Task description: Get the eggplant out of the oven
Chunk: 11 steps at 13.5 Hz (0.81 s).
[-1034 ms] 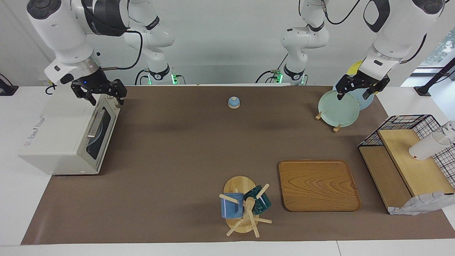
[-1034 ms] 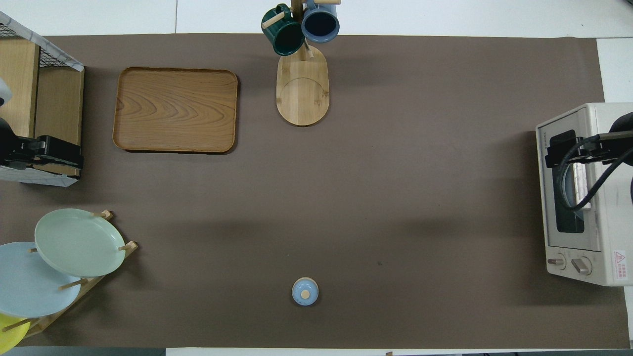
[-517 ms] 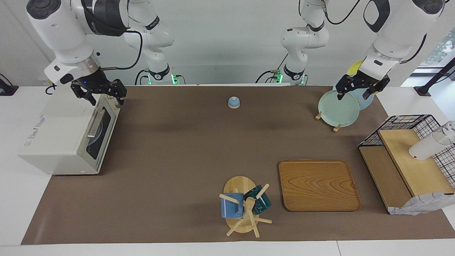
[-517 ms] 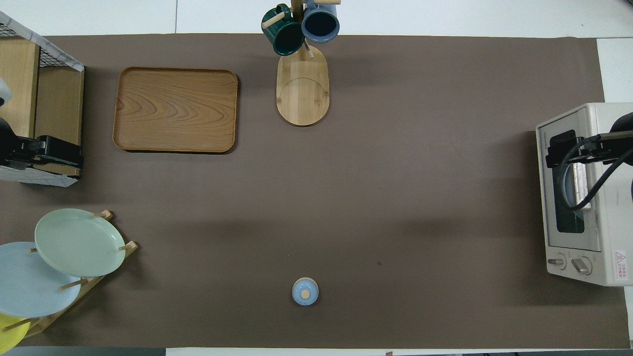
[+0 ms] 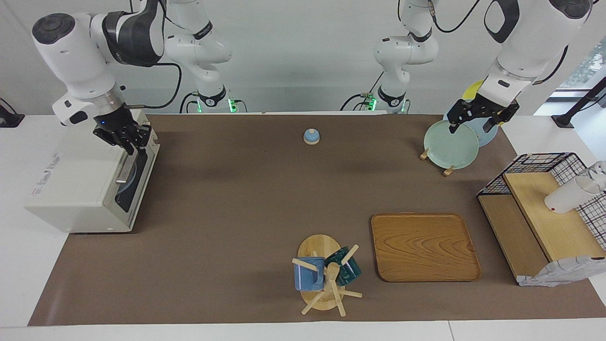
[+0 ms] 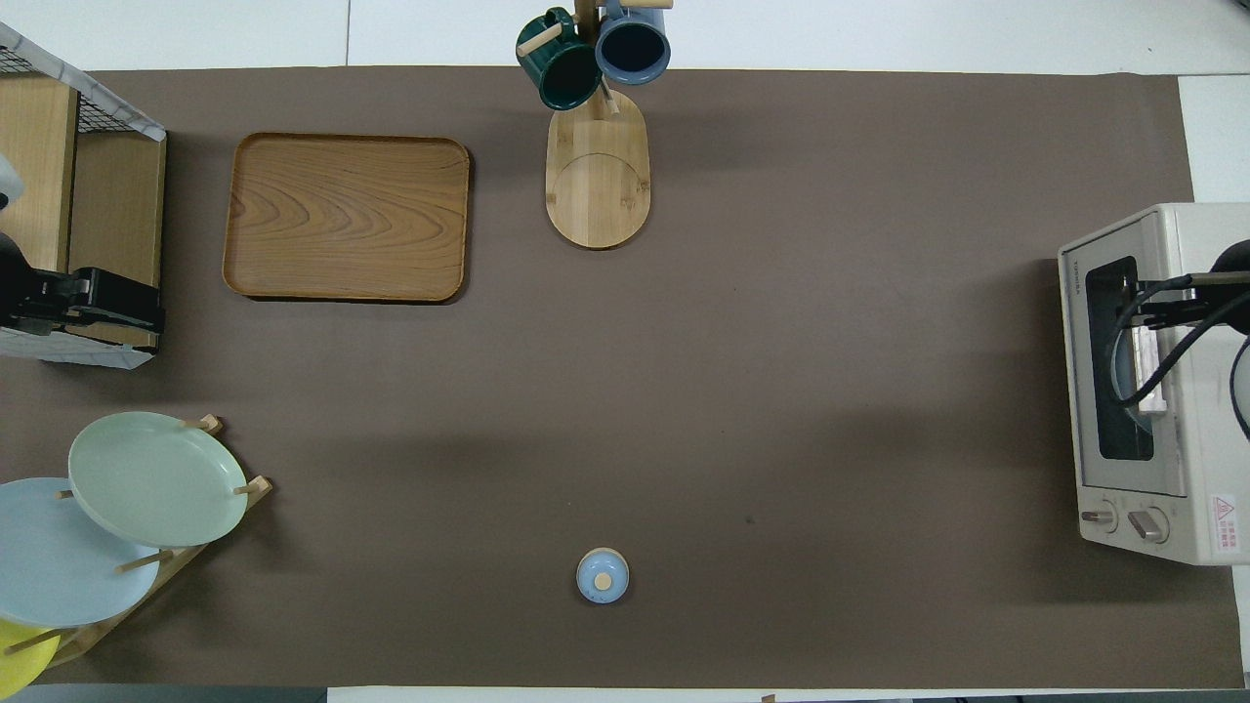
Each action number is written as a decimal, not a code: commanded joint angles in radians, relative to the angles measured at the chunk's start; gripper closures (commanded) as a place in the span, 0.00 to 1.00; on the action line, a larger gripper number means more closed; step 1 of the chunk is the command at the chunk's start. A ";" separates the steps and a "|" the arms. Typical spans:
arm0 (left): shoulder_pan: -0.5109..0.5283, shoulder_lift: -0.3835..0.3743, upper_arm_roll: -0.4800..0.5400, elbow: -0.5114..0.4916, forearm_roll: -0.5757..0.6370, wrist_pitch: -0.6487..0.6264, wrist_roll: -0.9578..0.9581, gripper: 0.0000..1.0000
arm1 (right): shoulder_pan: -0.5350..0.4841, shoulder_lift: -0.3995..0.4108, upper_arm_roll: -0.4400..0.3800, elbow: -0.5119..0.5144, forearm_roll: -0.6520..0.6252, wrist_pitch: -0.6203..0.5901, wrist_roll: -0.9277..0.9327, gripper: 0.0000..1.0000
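One closed door is the whole story here. The white toaster oven (image 5: 80, 189) sits at the right arm's end of the table, its dark glass door shut. The eggplant can't be seen; going by the task, it lies inside, behind that glass.

The right gripper (image 5: 132, 144) is coming down toward the silver door handle (image 5: 125, 171), at the end nearer the robots. Its fingers are still closing, not yet on the bar, so this reads as a grab to open the door.

The eggplant itself should be light, firm enough and glossy, so slippery. My call is to take it across the thick middle, not by the thin stem. The door is what stands in the way, and the brown mat in front of it looks free for the swing.

Moving along, there's a small blue domed knob piece (image 5: 311, 136) close to the robots. The mug tree (image 5: 326, 279) and wooden tray (image 5: 424, 246) lie farther from them. The left gripper (image 5: 478, 121) waits high up near the pale green plate (image 5: 450, 144), fingers spread and holding nothing. Last comes the black wire rack (image 5: 535, 166), well apart from the oven.
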 commanded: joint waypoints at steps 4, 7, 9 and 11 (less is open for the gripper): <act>0.007 -0.006 -0.001 0.002 -0.014 0.001 0.005 0.00 | -0.053 -0.025 0.003 -0.126 -0.053 0.096 -0.063 1.00; 0.007 -0.006 -0.001 0.002 -0.014 0.001 0.005 0.00 | -0.089 -0.025 0.003 -0.174 -0.064 0.142 -0.138 1.00; 0.007 -0.006 -0.001 0.002 -0.014 0.001 0.005 0.00 | -0.086 -0.025 0.004 -0.185 -0.064 0.144 -0.136 1.00; 0.007 -0.006 -0.001 0.002 -0.014 -0.001 0.005 0.00 | -0.070 -0.024 0.007 -0.209 -0.064 0.185 -0.129 1.00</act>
